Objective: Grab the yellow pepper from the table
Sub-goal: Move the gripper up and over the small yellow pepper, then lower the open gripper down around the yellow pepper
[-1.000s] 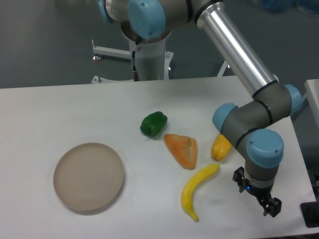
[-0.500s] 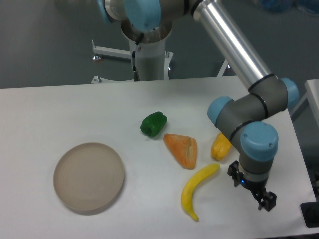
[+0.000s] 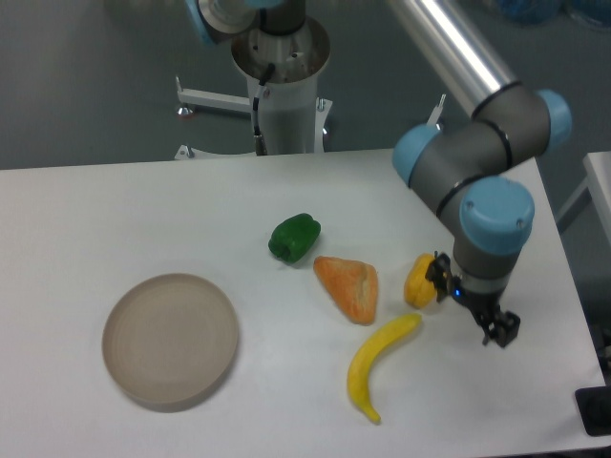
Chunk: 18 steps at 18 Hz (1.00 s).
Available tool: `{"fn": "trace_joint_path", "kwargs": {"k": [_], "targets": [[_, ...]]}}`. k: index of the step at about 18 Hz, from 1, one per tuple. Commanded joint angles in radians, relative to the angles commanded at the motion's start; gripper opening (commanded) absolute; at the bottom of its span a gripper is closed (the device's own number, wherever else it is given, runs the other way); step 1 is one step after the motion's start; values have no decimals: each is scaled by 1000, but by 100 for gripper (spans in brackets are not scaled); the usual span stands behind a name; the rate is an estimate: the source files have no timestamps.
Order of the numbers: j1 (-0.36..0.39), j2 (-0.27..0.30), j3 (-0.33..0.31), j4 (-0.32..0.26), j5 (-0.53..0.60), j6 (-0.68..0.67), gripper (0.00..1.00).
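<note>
One pincer point(image 3: 472, 303) (grip state unclear) hangs just beside the yellow pepper point(image 3: 419, 281).

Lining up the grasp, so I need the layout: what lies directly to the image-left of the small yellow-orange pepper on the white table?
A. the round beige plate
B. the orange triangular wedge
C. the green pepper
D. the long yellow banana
B. The orange triangular wedge lies just image-left of the small yellow-orange pepper; the long yellow banana is below it.
</note>
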Motion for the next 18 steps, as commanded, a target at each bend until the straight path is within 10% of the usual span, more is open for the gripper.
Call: {"fn": "trace_joint_path", "kwargs": {"k": [8, 18], "targets": [[29, 89, -153, -42, 2, 0, 100], [57, 32, -164, 0, 2, -101, 100]]}}
